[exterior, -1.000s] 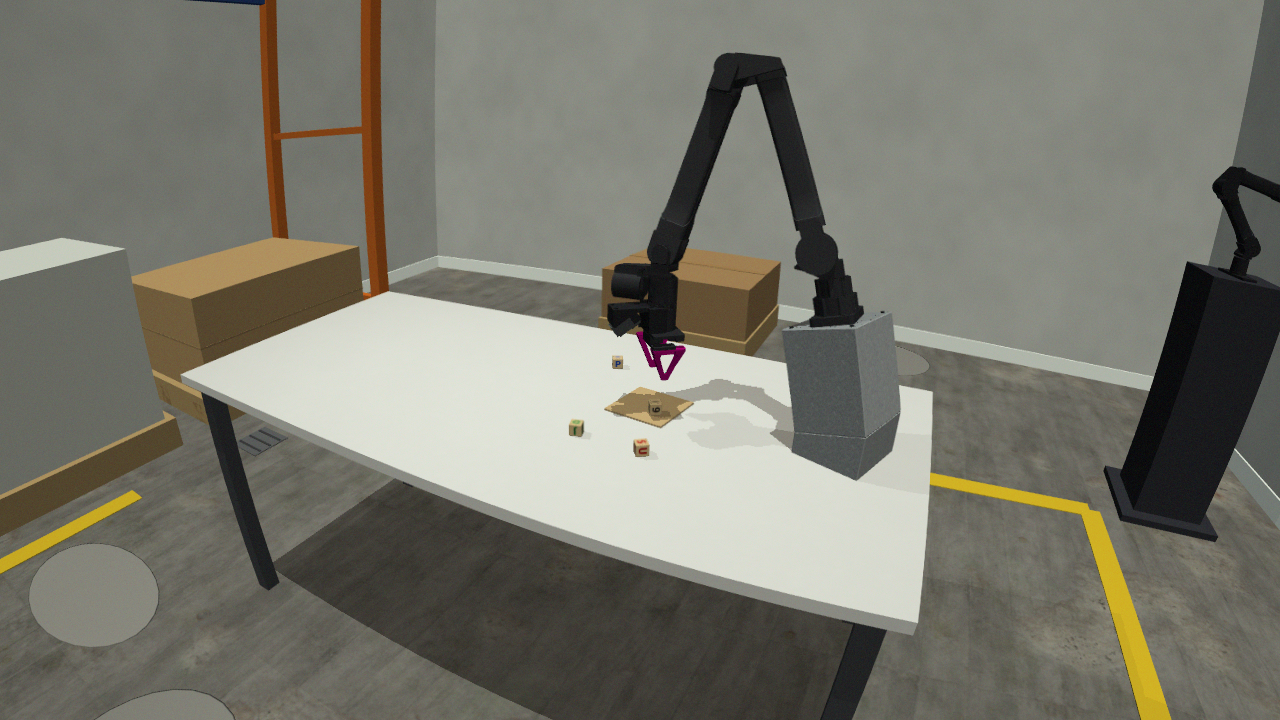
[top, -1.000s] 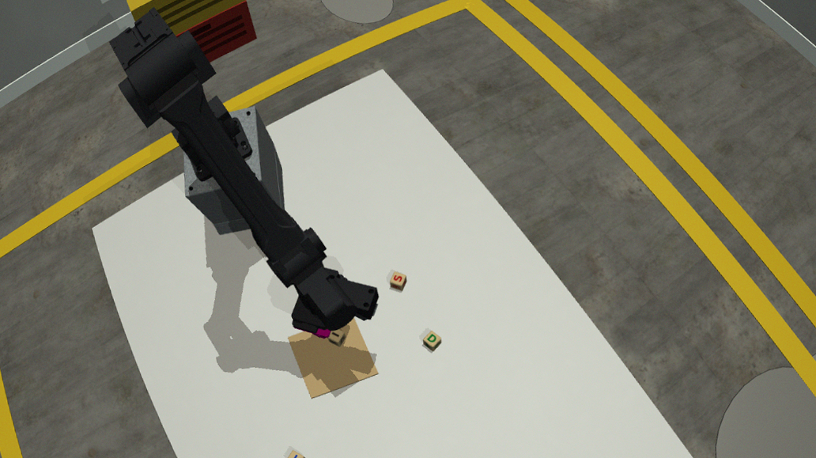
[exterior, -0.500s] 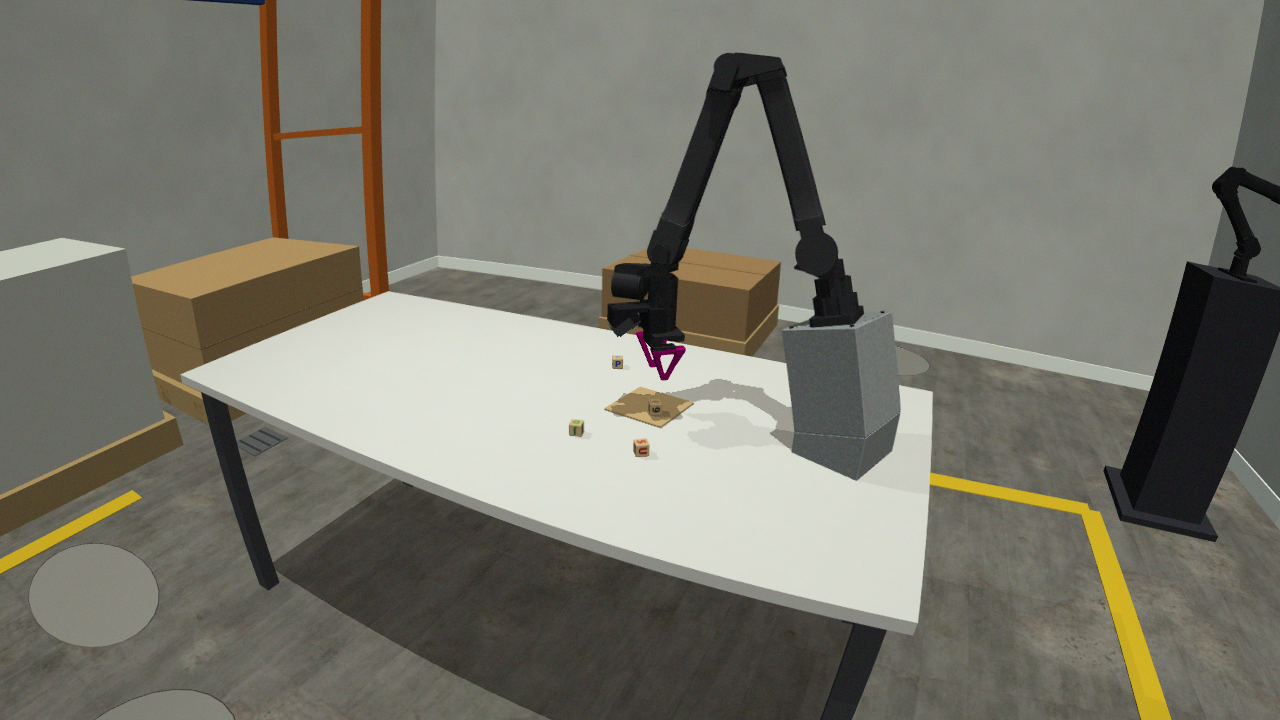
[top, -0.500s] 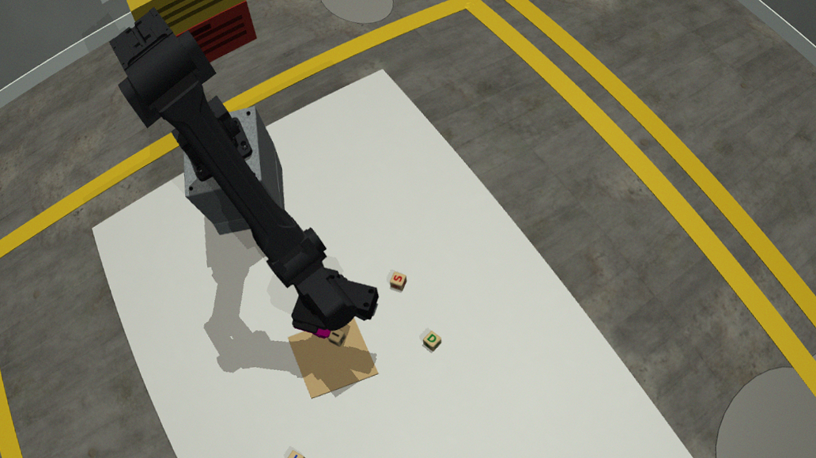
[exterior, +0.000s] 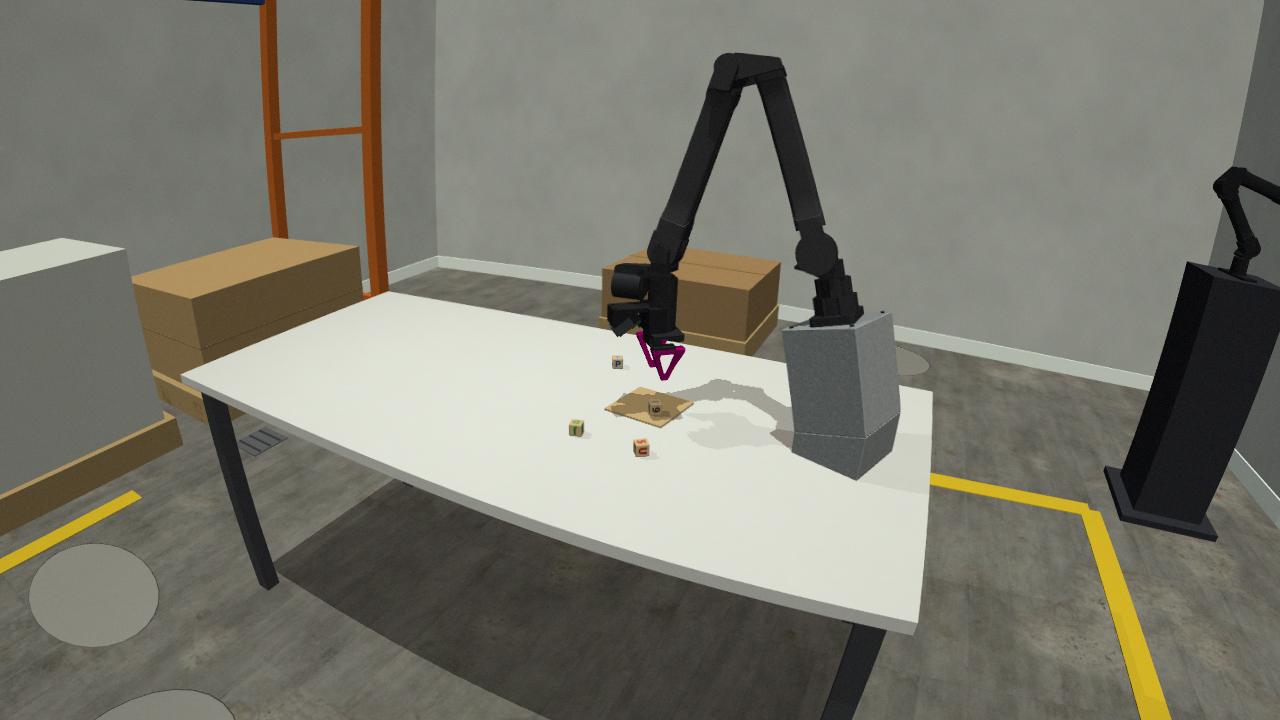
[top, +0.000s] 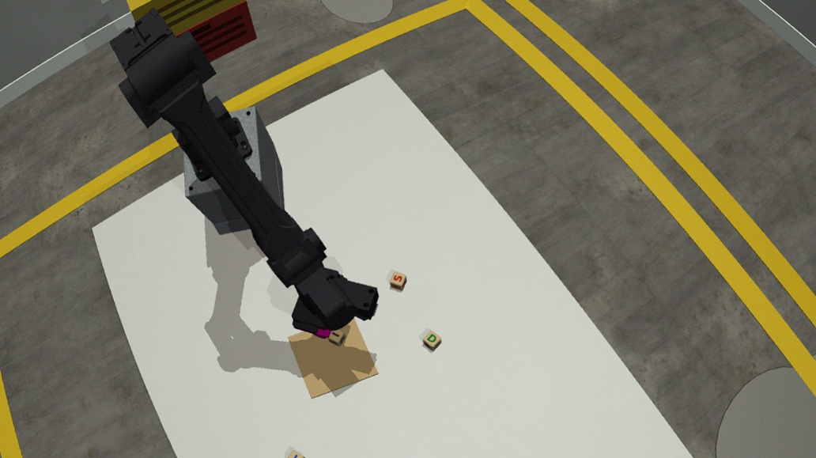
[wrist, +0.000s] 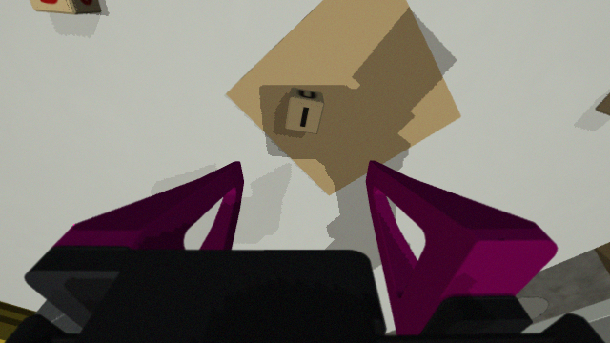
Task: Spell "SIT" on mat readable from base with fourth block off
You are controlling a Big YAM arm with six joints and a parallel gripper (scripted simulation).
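The tan mat [top: 333,361] lies flat on the white table. The I block [top: 338,336] sits on the mat near its corner closest to the robot's base; it also shows in the wrist view [wrist: 304,114] and in the exterior view [exterior: 656,409]. The S block [top: 397,279] lies off the mat, to its right in the overhead view. The D block [top: 432,340] lies off the mat too. The T block [top: 295,457] lies far off around the middle of the table's length. My gripper [wrist: 304,171] [exterior: 663,360] hangs above the mat's near corner, fingers apart, with nothing between them.
The robot's grey base pedestal [top: 232,173] stands at the table's back edge. Cardboard boxes [exterior: 246,295] and an orange frame [exterior: 322,134] stand on the floor beyond the table.
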